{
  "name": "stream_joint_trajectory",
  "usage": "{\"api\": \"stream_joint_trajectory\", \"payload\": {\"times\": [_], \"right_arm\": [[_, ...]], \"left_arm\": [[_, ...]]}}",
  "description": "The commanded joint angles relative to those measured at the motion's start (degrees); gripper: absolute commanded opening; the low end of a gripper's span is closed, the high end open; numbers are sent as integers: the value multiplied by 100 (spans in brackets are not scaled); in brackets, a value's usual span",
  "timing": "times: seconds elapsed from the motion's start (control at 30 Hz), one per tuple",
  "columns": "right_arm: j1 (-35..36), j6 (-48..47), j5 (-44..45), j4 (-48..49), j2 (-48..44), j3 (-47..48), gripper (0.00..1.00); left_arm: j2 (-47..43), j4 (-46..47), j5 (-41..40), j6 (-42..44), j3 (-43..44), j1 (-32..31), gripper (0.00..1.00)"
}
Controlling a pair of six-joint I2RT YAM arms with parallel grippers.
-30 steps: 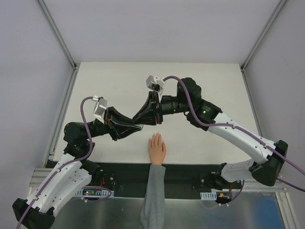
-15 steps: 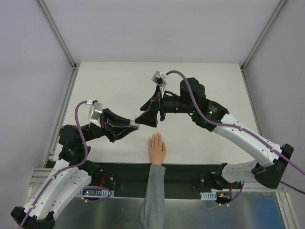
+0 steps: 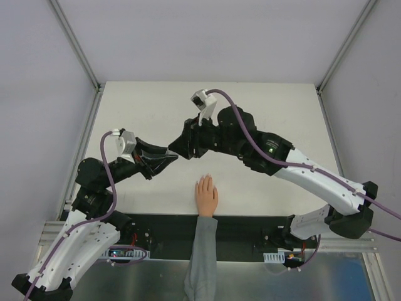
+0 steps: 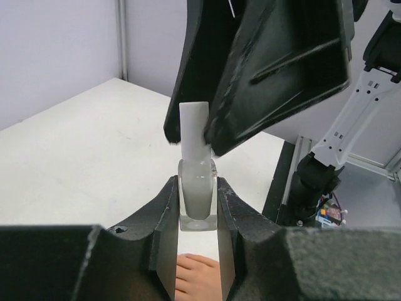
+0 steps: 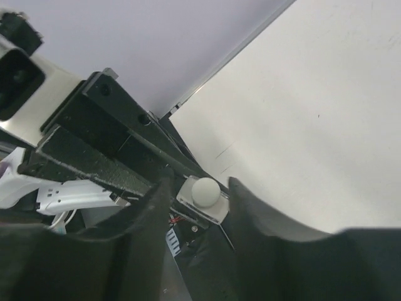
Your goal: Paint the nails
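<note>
My left gripper (image 4: 197, 183) is shut on a small clear bottle (image 4: 198, 195) with a white cap (image 4: 193, 125), held upright above the table. My right gripper (image 5: 199, 183) is open. It straddles the cap (image 5: 205, 191), with a gap on each side. In the top view the two grippers meet tip to tip, left gripper (image 3: 168, 157) and right gripper (image 3: 177, 147), and the bottle is hidden between them. The peach mannequin hand (image 3: 206, 195) lies flat below them, fingers pointing away, on a grey sleeve (image 3: 200, 257). Its fingertips (image 4: 195, 274) show under the bottle. The nails are small but can be told apart.
The white table (image 3: 282, 119) is bounded by a metal frame rail (image 3: 81, 157) on the left and grey walls behind. A black strip (image 3: 250, 226) with the arm bases runs along the near edge.
Half a second ago the two grippers were already close together. The right gripper has since moved left over the bottle's cap. The left gripper, still holding the bottle, shifted slightly back.
</note>
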Motion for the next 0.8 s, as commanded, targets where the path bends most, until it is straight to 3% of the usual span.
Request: {"api": "stream_joint_trajectory", "payload": {"times": [0.0,0.1,0.17,0.2,0.27,0.3,0.37,0.43,0.5,0.57,0.77], "right_arm": [[144,361,766,-58,306,306,32],[162,414,722,-49,412,316,18],[162,283,713,73,324,158,3],[153,151,687,135,272,96,1],[-30,-682,-214,537,53,-105,1],[-118,-1068,-732,670,-27,-341,1],[-468,-2093,-3494,881,-203,-563,1],[-698,-2162,-5308,1039,-265,-791,0],[-866,-1749,-5710,1515,-282,-949,0],[-918,-1748,-5738,1515,-361,-1055,0],[-972,-1608,-5431,1665,-634,-1328,0]], "left_arm": [[1,86,-214,227,265,49,0],[-69,51,-240,192,256,49,0],[-104,33,-188,95,265,49,0],[-113,42,-65,34,265,49,0],[-113,216,172,-220,247,49,0],[-113,348,599,-352,212,49,0],[-43,1178,1399,-1025,81,49,0],[272,2190,2565,-1843,-121,49,0],[605,3501,2914,-2987,-297,49,0],[678,3786,2969,-3262,-350,49,0],[221,2443,2275,-2175,-280,49,0]]}}
